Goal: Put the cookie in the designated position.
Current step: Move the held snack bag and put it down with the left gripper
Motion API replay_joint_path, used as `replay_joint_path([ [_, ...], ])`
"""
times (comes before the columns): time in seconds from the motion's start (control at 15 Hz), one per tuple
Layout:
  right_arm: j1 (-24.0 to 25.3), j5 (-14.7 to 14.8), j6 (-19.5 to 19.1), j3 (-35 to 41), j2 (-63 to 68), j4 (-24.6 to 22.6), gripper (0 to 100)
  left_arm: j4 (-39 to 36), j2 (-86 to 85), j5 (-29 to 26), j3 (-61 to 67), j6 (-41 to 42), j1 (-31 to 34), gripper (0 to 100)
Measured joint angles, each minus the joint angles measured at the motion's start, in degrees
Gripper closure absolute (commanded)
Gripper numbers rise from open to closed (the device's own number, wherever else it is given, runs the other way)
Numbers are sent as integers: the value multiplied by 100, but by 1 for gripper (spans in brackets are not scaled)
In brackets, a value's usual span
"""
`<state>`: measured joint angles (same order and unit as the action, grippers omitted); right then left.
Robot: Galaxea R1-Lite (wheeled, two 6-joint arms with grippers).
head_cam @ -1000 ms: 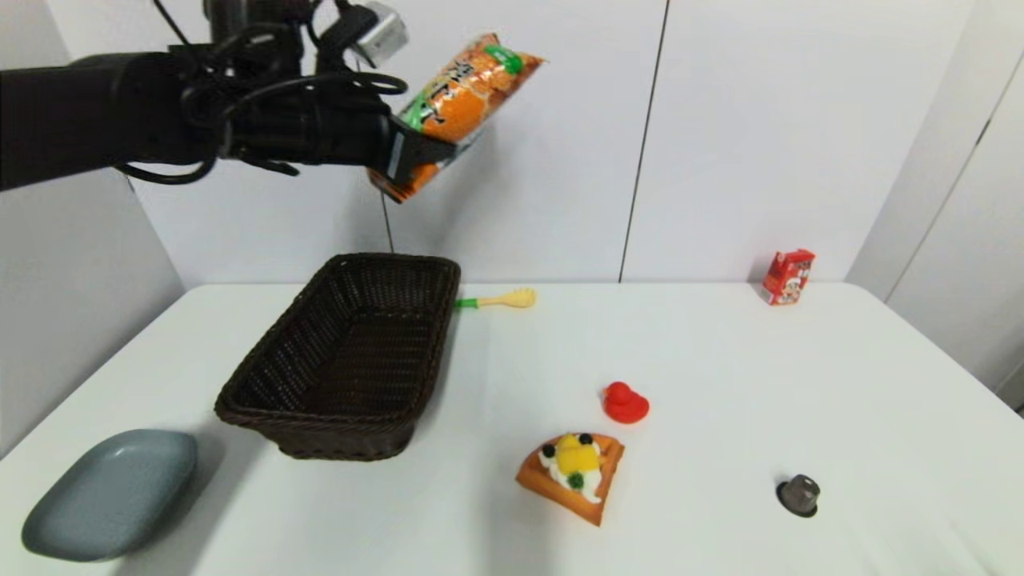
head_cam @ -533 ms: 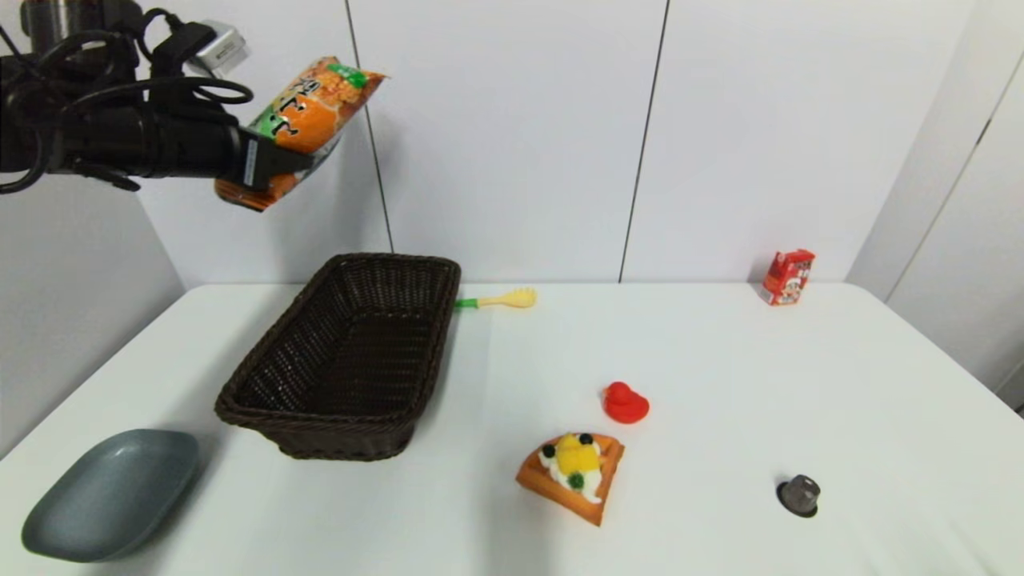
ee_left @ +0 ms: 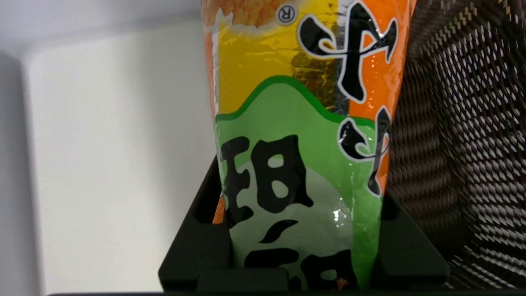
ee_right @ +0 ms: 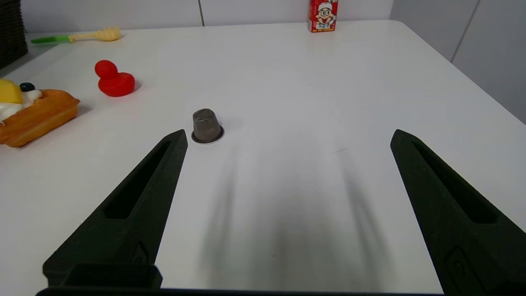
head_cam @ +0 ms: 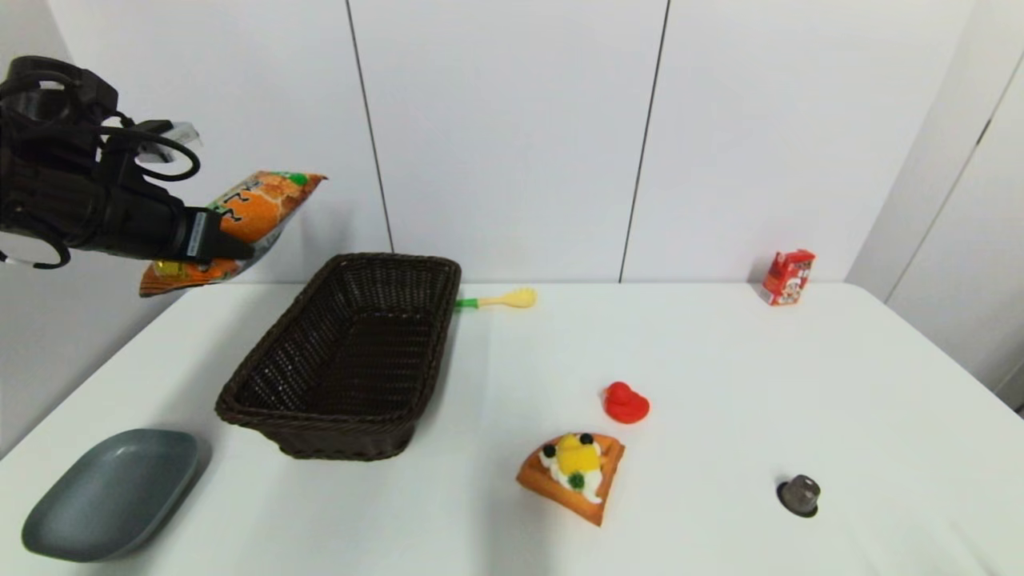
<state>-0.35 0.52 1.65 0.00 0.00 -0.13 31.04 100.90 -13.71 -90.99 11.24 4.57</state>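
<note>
The cookie (head_cam: 254, 211), a crinkly orange snack bag with a green label patch, hangs tilted in the air at the far left, above the table's back-left corner and left of the dark wicker basket (head_cam: 276, 360). My left gripper (head_cam: 224, 250) is shut on its lower half. In the left wrist view the cookie (ee_left: 304, 135) fills the middle between the black fingers (ee_left: 201, 242), with the basket's weave (ee_left: 460, 135) beside it. My right gripper (ee_right: 287, 137) is out of the head view; it hovers open and empty low over the table's right part.
A grey dish (head_cam: 112, 492) lies at the front left. A waffle wedge with cream and fruit (head_cam: 572, 476), a red duck (head_cam: 624, 402), a small grey capsule (head_cam: 798, 494), a yellow-green fork (head_cam: 500, 301) and a red drink carton (head_cam: 788, 276) stand about the table.
The left arm has swung left and downward with the cookie, from above the basket's far end to beyond the basket's left side. Nothing else has moved.
</note>
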Motion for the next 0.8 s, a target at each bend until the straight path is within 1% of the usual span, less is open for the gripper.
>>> replay_joint_path([
  [0.2, 2, 0, 0, 0, 0, 0, 0, 322, 113, 5, 12, -80, 30, 100],
  [0.8, 2, -1, 2, 0, 0, 0, 0, 167, 697, -26, 6, -105, 243, 100],
])
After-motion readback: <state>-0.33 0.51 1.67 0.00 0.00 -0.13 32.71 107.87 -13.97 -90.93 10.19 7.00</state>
